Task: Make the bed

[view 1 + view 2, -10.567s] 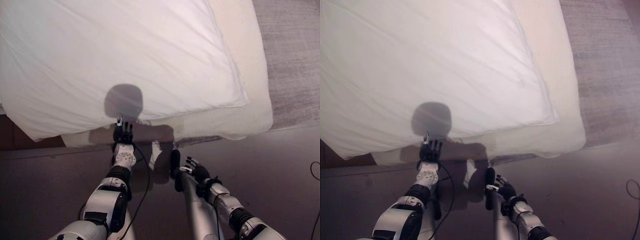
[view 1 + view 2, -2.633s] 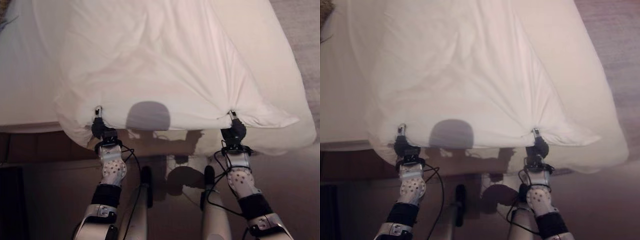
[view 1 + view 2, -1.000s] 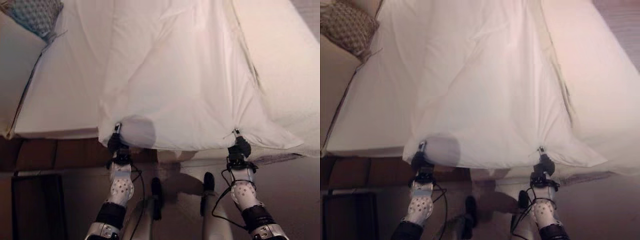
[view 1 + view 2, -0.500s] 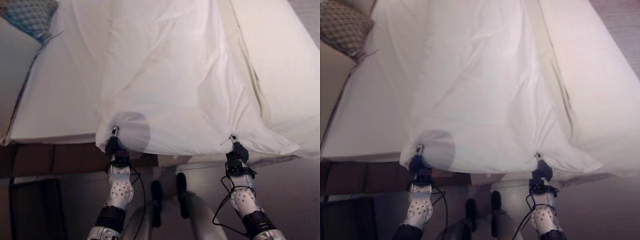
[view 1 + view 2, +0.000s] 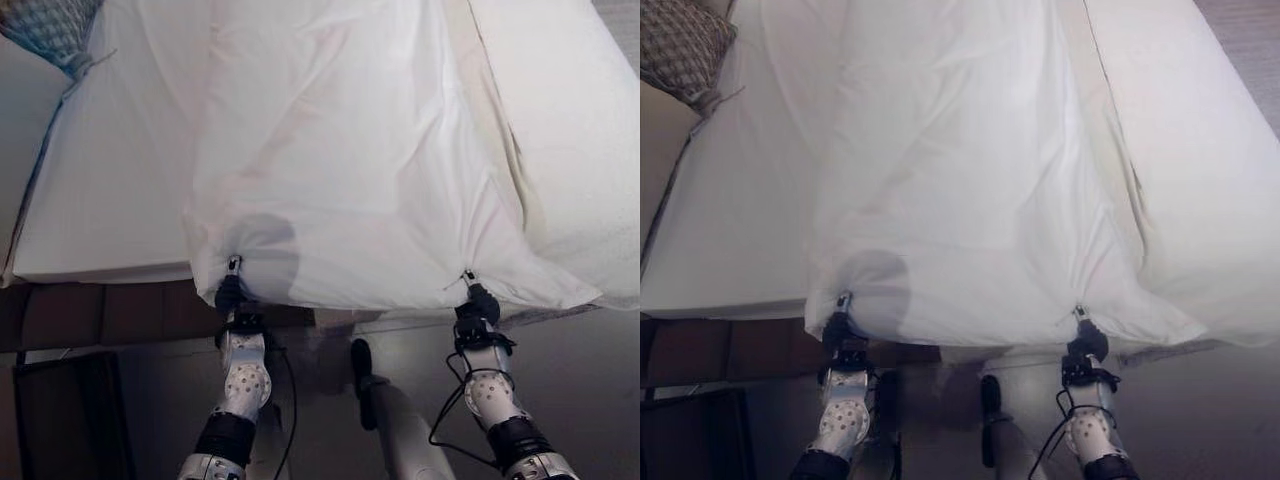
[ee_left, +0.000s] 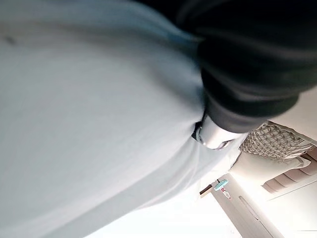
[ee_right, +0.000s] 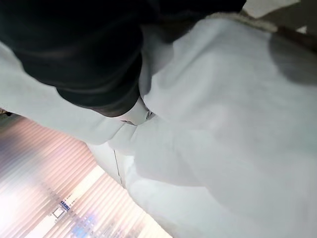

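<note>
Duvet [image 5: 350,170] lies spread along the bed [image 5: 110,200]; the left hand [image 5: 229,293] and right hand [image 5: 477,303] each seem clenched on its near edge.

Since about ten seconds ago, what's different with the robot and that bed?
Then both hands hung free below the bed's edge. Now the left hand and right hand each pinch the white duvet's near edge, and it is stretched nearly flat between them. The mattress stayed put.

Patterned cushion [image 5: 50,28] at far left corner — dark floor [image 5: 600,390] below.
</note>
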